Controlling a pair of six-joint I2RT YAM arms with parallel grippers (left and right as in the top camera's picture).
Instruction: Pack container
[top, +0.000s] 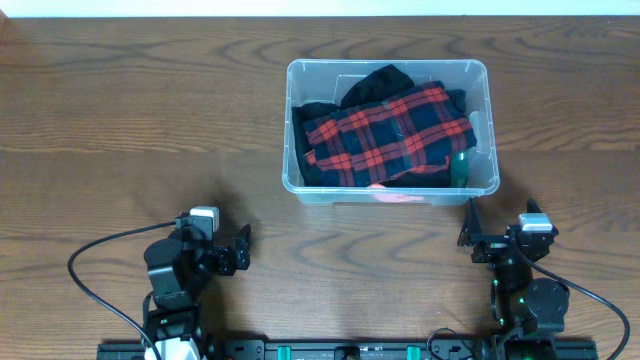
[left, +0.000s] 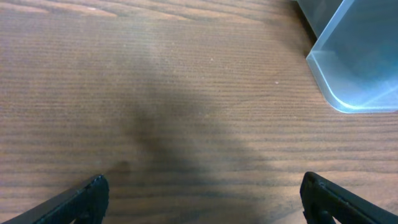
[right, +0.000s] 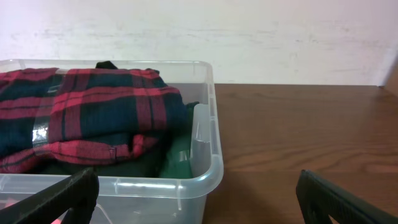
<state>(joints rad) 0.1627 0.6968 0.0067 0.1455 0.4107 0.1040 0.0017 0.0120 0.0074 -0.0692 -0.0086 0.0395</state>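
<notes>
Wood-grain table (top: 100, 120), white wall (right: 280, 37) behind; left end effector (left: 202, 186), right end effector (right: 196, 186) released.

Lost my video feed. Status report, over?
Left end effector open, empty. Right end effector open, empty. Container holds plaid cloth. No obstruction seen.
</notes>
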